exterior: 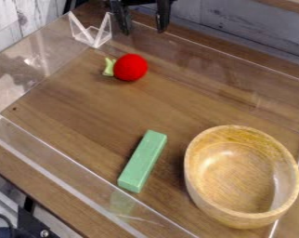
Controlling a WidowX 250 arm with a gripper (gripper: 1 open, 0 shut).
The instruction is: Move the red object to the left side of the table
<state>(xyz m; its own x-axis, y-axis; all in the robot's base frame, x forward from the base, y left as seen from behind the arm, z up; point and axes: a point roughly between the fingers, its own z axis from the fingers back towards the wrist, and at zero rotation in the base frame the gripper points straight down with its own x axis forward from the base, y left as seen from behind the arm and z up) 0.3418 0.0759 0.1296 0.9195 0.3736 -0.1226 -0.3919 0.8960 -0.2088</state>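
On the wood-grain tabletop (109, 116), you find the red object (131, 67) resting free toward the far left, the claw (142, 28) spread apart beyond it; placement is still to come.

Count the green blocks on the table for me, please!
1. The green block lies on the table, just beside the big wooden bowl. I can't see any others.
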